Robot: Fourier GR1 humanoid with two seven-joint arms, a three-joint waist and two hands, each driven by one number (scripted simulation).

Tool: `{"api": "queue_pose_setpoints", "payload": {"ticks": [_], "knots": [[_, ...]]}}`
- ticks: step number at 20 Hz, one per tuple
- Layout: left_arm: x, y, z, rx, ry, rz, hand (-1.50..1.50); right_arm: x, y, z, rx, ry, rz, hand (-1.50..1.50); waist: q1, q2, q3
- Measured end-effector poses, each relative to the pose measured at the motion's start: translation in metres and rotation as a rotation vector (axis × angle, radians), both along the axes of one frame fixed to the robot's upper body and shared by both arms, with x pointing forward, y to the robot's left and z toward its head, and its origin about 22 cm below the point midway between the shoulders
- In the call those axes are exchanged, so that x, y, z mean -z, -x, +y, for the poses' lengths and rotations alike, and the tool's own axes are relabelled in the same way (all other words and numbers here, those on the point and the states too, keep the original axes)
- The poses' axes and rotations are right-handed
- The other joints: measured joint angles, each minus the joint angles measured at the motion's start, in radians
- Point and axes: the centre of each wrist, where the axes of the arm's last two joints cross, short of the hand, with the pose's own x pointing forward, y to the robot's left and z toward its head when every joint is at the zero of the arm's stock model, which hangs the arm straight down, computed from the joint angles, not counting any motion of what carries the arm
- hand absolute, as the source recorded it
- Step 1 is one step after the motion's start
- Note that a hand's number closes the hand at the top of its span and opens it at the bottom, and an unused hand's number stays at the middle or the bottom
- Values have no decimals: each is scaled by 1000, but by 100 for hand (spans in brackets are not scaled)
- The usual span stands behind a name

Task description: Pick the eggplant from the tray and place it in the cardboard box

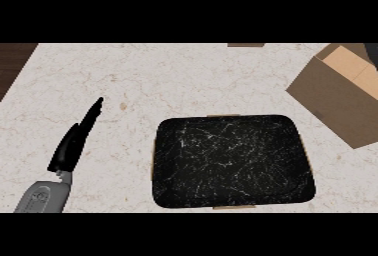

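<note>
1. Tray (232,162): a dark, scratched, square tray is lying flat on the counter (148,80), directly in front of the robot. No eggplant is showing on it or anywhere else in the head view; whether it is sitting in the box or out of frame cannot be told.
2. Box (336,100): the cardboard box is sitting at the upper right, apart from the tray's far right corner and partly cut by the view's edge. Its brown outer wall is facing the camera, so its inside is barely showing.
3. Left hand (74,142): it is resting at the lower left, well clear of the tray, fingers straight and together, pointing up and away, holding nothing. Judged from this pose, it is staying out of the working area.
4. Right hand: it is not appearing in the view, so its state cannot be told.
</note>
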Motion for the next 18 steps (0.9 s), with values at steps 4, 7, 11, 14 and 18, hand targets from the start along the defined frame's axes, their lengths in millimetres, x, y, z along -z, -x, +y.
{"api": "queue_pose_setpoints", "payload": {"ticks": [4, 7, 11, 14, 18], "knots": [[-1, 3, -2, -2, 0, -6, 0, 16, 9, -38, 60, -117, 28, 150, 0, 0, 1], [0, 4, 1, -9, 8, -3, 0, 36, 17, -59, 81, -271, 38, -150, -5, 0, 1], [-1, 2, -1, 1, 10, -4, 0, 59, 24, -73, 19, -385, 16, -150, -1, 2, 2], [-3, 3, -1, 1, 5, -7, 0, 64, 30, -83, -47, -383, -100, -150, 5, 4, 2], [-4, 2, -3, 9, 6, -9, 0, 65, 32, -82, -127, -367, -349, -150, 9, 7, 3]]}}
